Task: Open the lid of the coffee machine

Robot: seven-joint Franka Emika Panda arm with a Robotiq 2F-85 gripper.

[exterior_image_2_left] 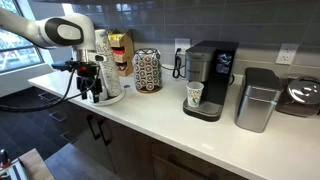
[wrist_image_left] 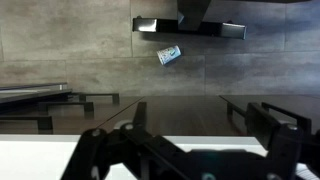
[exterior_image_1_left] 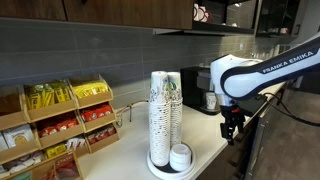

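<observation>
One arm only, white, and its gripper (exterior_image_2_left: 92, 90) hangs at the end of the counter (exterior_image_2_left: 150, 120) that sits far from the machine (exterior_image_2_left: 208, 78), close to the front edge. Fingers point down. In the wrist view the gripper (wrist_image_left: 190, 155) comes in from the bottom and its dark fingers (wrist_image_left: 105, 150) stand apart with nothing between them. It touches nothing.

In an exterior view the machine stands mid-counter against the back edge, under the grey tile wall, well apart from the gripper. The lid (exterior_image_2_left: 212, 46) lies flat and shut on top of the machine. A paper cup (exterior_image_2_left: 195, 95) stands in the front bay. A silver bin (exterior_image_2_left: 257, 100) is just beside the machine, on the side away from the arm. A round pod rack (exterior_image_2_left: 147, 70) stands between machine and arm, near the back edge.

Cup stacks (exterior_image_1_left: 165, 110) stand on a round tray near the counter's end corner, just beside the gripper (exterior_image_1_left: 232, 128). A short pile of white lids (exterior_image_1_left: 181, 155) sits on the same tray at the front. A snack rack (exterior_image_1_left: 60, 125) with yellow and red packets stands at the back edge, further along. In the other exterior view the machine (exterior_image_1_left: 196, 85) is only partly seen behind the arm, and its lid is too dark to make out.

The wrist view shows grey tile, a dark shelf at the top and a small pale blue item (wrist_image_left: 169, 55) that I cannot identify.
</observation>
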